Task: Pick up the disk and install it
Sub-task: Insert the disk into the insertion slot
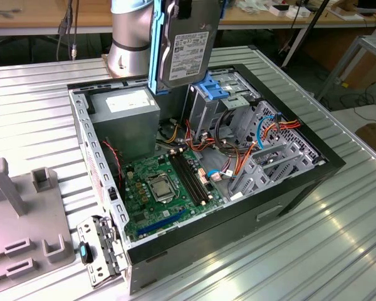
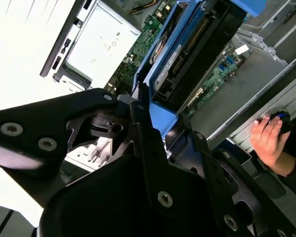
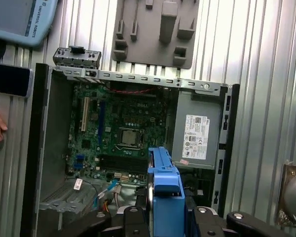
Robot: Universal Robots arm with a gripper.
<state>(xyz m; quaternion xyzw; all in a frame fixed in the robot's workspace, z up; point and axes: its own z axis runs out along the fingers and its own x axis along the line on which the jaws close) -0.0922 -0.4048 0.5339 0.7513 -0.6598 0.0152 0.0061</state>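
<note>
The disk (image 1: 187,45), a grey metal drive with a white label in a bright blue carrier, hangs upright above the back of the open computer case (image 1: 329,164). It is clear of the case. My gripper (image 3: 166,213) is shut on the disk (image 3: 165,190), its black fingers (image 3: 132,215) pressing the carrier from both sides. In the second wrist view the gripper (image 2: 163,123) clamps the disk (image 2: 180,54) at its near end, and the rest of the drive reaches out over the case interior.
Inside the case lie the green motherboard (image 1: 163,188), a grey box with a white label (image 1: 125,110), a blue latch (image 1: 216,88) and orange cables (image 1: 282,128). A grey fixture tray (image 1: 19,226) sits beside the case. A person's hand (image 2: 269,140) rests on a black round device apart from the case.
</note>
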